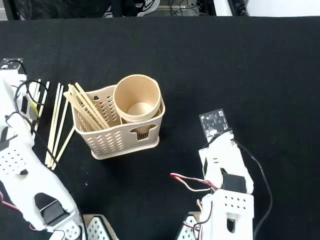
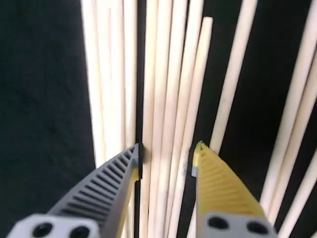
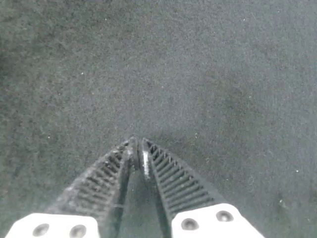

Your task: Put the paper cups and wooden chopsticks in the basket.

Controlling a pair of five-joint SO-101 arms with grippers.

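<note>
A beige slotted basket (image 1: pixel 122 136) stands left of the table's middle. Stacked paper cups (image 1: pixel 137 97) sit upright in its right half, and several wooden chopsticks (image 1: pixel 86 106) lean in its left half. More loose chopsticks (image 1: pixel 56 125) lie on the black cloth to the left of the basket. My left gripper (image 2: pixel 168 148) is open low over a bundle of these chopsticks (image 2: pixel 168 89), with a few of them between its fingers. My right gripper (image 3: pixel 137 144) is shut and holds nothing, just above bare cloth.
The left arm (image 1: pixel 17 155) runs along the table's left edge, over some of the loose chopsticks. The right arm (image 1: pixel 225 172) stands at the front right, apart from the basket. Black cloth (image 1: pixel 240 70) covers the table.
</note>
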